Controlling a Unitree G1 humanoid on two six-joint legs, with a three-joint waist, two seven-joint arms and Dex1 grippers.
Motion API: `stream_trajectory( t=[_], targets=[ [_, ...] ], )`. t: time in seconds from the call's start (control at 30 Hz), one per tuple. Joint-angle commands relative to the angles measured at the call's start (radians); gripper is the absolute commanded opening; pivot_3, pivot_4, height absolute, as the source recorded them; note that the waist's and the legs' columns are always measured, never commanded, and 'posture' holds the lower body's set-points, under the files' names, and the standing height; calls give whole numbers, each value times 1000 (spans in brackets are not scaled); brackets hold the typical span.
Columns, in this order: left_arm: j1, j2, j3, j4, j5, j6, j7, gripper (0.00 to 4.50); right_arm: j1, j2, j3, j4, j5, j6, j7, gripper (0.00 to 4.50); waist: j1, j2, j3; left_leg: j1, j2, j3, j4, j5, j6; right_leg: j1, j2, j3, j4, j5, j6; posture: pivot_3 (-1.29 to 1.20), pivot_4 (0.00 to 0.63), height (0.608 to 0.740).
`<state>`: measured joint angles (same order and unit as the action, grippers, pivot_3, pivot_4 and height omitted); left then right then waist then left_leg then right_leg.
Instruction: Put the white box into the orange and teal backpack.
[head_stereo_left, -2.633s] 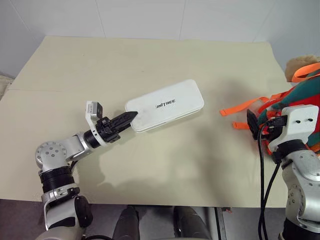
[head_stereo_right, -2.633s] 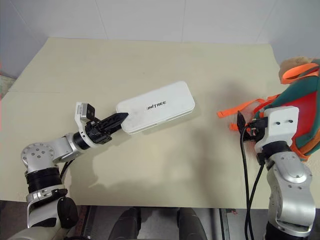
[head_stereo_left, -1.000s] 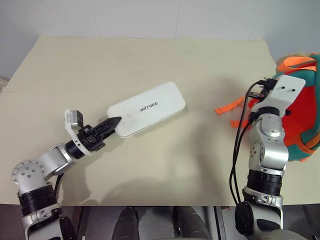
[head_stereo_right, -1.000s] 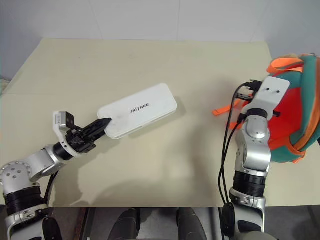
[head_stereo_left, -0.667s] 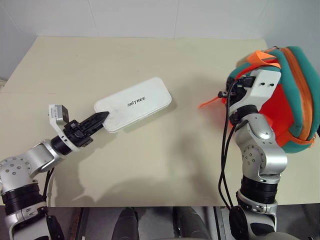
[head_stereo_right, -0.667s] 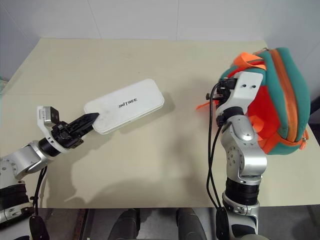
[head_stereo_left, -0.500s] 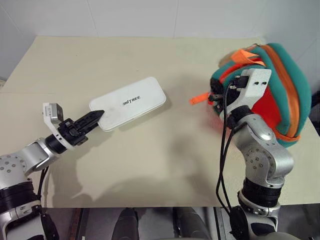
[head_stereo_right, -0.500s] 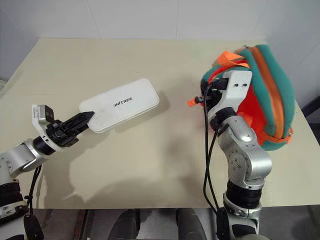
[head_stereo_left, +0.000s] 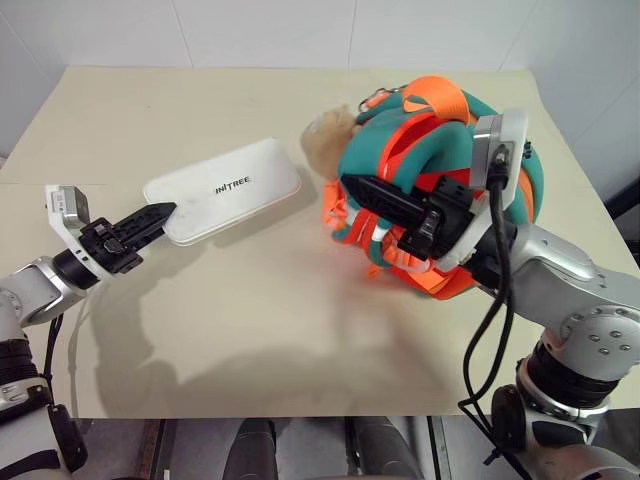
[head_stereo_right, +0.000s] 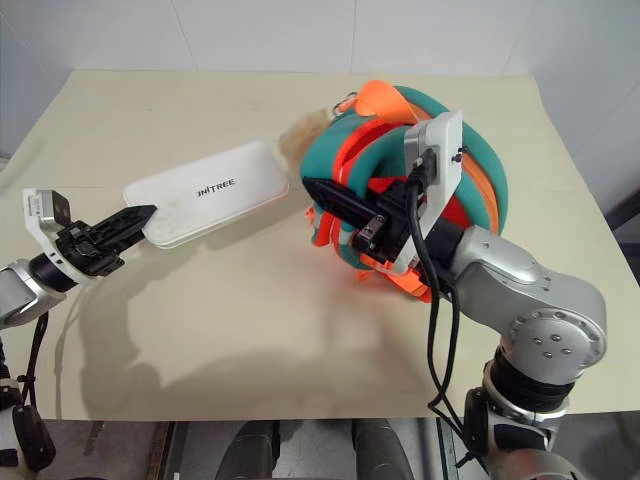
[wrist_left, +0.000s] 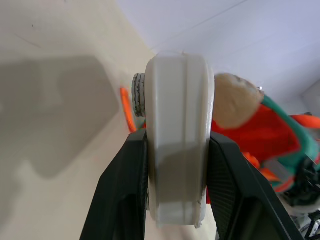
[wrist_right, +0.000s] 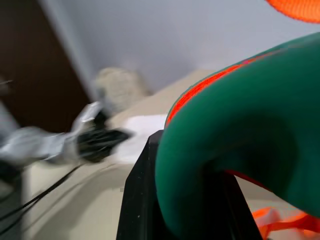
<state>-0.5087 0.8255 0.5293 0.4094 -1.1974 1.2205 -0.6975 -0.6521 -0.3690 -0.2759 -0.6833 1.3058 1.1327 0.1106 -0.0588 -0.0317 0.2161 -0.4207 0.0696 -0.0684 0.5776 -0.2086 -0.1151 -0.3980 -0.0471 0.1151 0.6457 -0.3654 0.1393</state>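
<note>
The white box (head_stereo_left: 222, 190), flat with dark lettering on top, hangs above the table's left half. My left gripper (head_stereo_left: 152, 213) is shut on its near-left end. In the left wrist view the box's edge (wrist_left: 177, 135) sits squeezed between both fingers (wrist_left: 125, 190). The orange and teal backpack (head_stereo_left: 440, 140) is lifted at centre right, straps facing the box, its tan plush cat (head_stereo_left: 325, 140) on the box's side. My right gripper (head_stereo_left: 362, 192) is shut on a teal padded part of the backpack (wrist_right: 240, 125). A small gap separates box and backpack.
The beige table (head_stereo_left: 250, 330) stretches under both arms, with a white wall along its far edge. A black cable (head_stereo_left: 490, 330) loops down from my right wrist. Orange straps (head_stereo_left: 345, 215) dangle below the backpack toward the tabletop.
My right arm has swung the backpack left from the table's right edge to the centre, turning it over. My left gripper has carried the box a little further left.
</note>
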Motion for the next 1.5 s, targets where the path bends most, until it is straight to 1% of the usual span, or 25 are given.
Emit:
stream_trajectory(
  t=[0.03,0.13,0.23,0.4,0.5,0.63,0.67,0.77,0.87,0.97,1.03,1.17,1.23,1.37,1.5],
  targets=[
    [-39,51,3,35,46,-22,-90,1279,-3,-100,-25,-55,220,-71,61,0,2,0,0,0,0,0,0,0,0,0,0,0,0,0,0,0,150,740],
    [-57,76,-7,72,90,-35,-144,1269,28,-225,-53,-66,336,-91,185,0,3,0,0,-1,0,0,0,0,1,-1,0,0,-1,0,0,0,150,740],
    [-70,89,-15,92,126,-50,-190,1269,57,-315,-63,-64,364,-117,313,0,2,0,0,-1,0,0,0,-1,1,-1,0,0,-1,-1,1,0,150,740],
    [-85,101,-18,110,172,-58,-242,1269,91,-417,-86,-58,378,-151,532,0,3,0,0,-1,0,0,3,-1,2,0,0,-1,1,-1,1,0,150,740],
    [-87,107,-16,105,188,-56,-277,1269,136,-453,-77,-76,279,-175,712,0,6,0,0,-1,0,0,3,-1,2,0,0,-1,1,-1,1,0,150,740],
    [-68,112,-5,59,184,-69,-336,1269,231,-486,-18,-89,26,-271,907,0,7,0,0,-1,0,0,5,-1,2,1,0,-1,2,-1,1,0,150,740],
    [-49,113,18,19,171,-81,-355,1269,253,-481,6,-70,-40,-306,935,0,7,0,0,-1,0,0,6,-1,2,1,1,-1,2,-1,1,0,150,740],
    [18,133,81,-93,139,-85,-395,1269,283,-460,68,-9,-161,-375,965,0,1,-1,0,-1,0,0,8,-1,2,2,1,-1,3,0,2,0,150,740],
    [76,162,128,-179,109,-45,-404,1269,298,-455,97,36,-213,-409,993,0,4,-1,0,0,0,0,10,-1,2,2,1,-1,6,-1,2,0,150,740],
    [121,189,174,-246,78,-9,-404,1269,308,-449,111,80,-231,-420,1001,0,6,-1,0,0,0,-1,12,-1,2,2,0,-1,7,-1,2,0,150,740],
    [159,225,233,-288,53,24,-403,1269,310,-441,124,121,-246,-423,1008,0,6,-1,0,0,0,-1,13,-1,2,3,0,-1,7,0,2,0,150,740],
    [226,267,341,-353,12,76,-394,1269,308,-442,146,168,-276,-434,1040,0,6,-2,1,0,0,-1,13,-1,2,3,0,-1,7,0,2,0,150,740],
    [247,274,374,-371,-3,91,-386,1269,306,-440,153,180,-282,-433,1046,0,5,-1,1,0,0,-1,13,-1,2,3,0,0,7,0,2,0,150,740],
    [318,278,488,-448,-75,161,-362,1269,294,-435,182,213,-303,-433,1079,0,5,-1,1,0,0,-1,13,-2,3,3,0,0,7,-1,2,0,150,740],
    [363,274,516,-496,-92,163,-347,1269,261,-424,202,244,-326,-439,1101,0,3,-1,1,1,0,-1,13,-1,3,3,0,0,7,0,2,0,150,740]
  ],
)
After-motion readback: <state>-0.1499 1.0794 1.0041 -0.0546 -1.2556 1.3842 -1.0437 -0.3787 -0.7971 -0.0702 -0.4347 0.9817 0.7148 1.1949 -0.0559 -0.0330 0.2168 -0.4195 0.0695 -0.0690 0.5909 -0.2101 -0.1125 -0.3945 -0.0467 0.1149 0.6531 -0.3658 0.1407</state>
